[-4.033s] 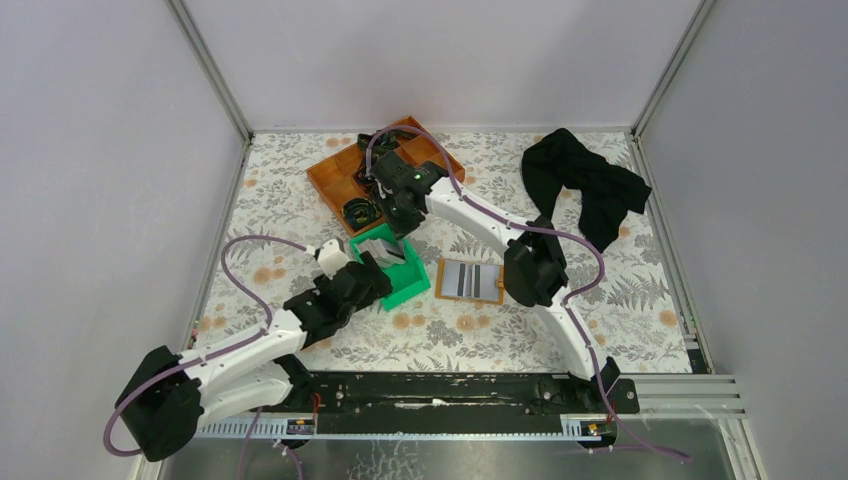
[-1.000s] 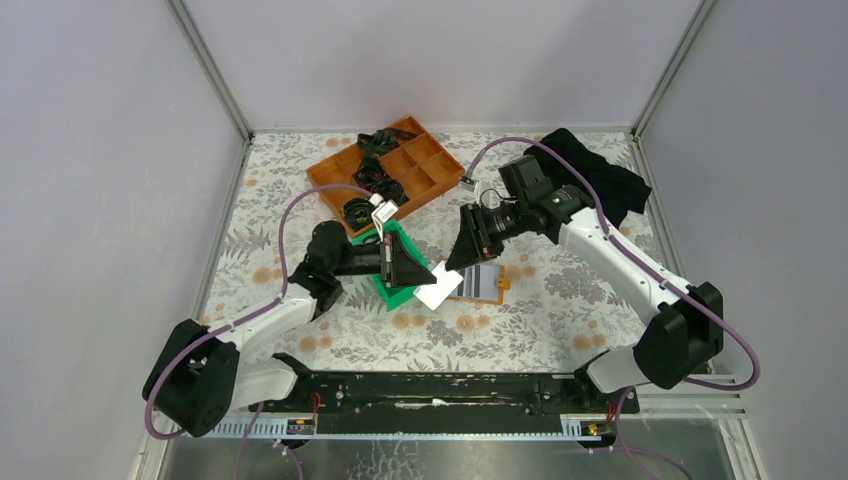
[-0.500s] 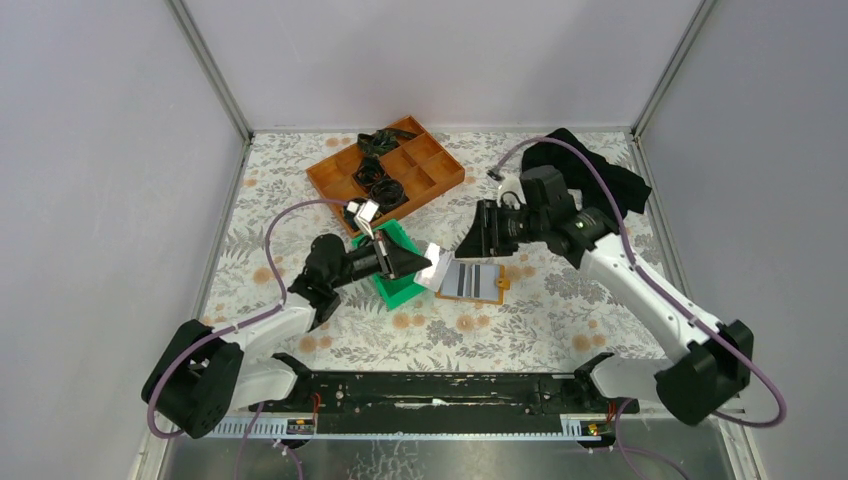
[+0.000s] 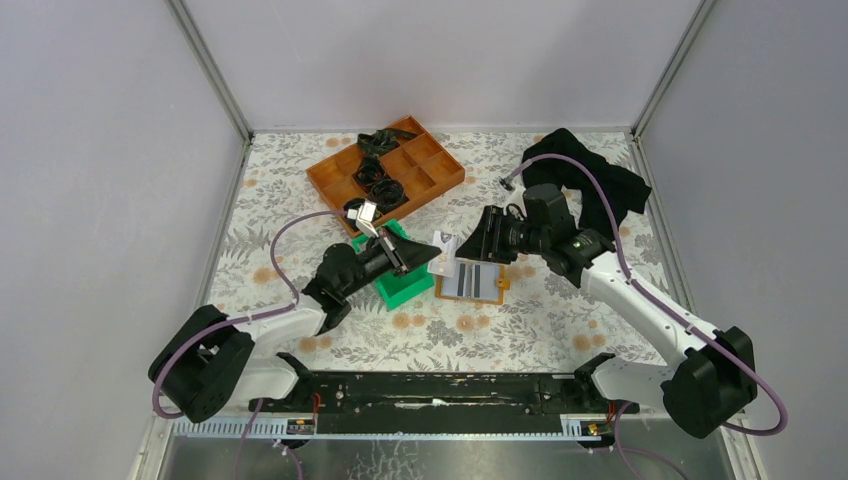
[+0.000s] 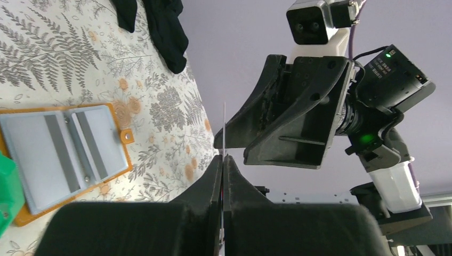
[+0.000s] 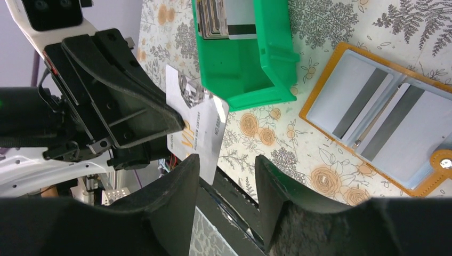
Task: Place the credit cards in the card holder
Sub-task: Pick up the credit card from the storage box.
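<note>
Only the right wrist view showed credit cards [image 6: 218, 18] stacked in the green bin [image 6: 250, 80], beside the open card holder [image 4: 470, 282]. The left gripper [image 4: 428, 256], arm stretched forward, was clamped on one card [image 6: 197, 128] in midair; the right gripper [image 6: 226, 160], jaws apart, faced it

Your card holder [image 4: 470, 281] lies open flat, pale blue-grey inside facing up, snap tab at its right. One silvery credit card [image 6: 197, 125] hangs pinched in your left gripper [image 4: 431, 255] beside it; the spare cards [image 6: 218, 18] stand stacked in the green bin [image 6: 250, 64].
</note>
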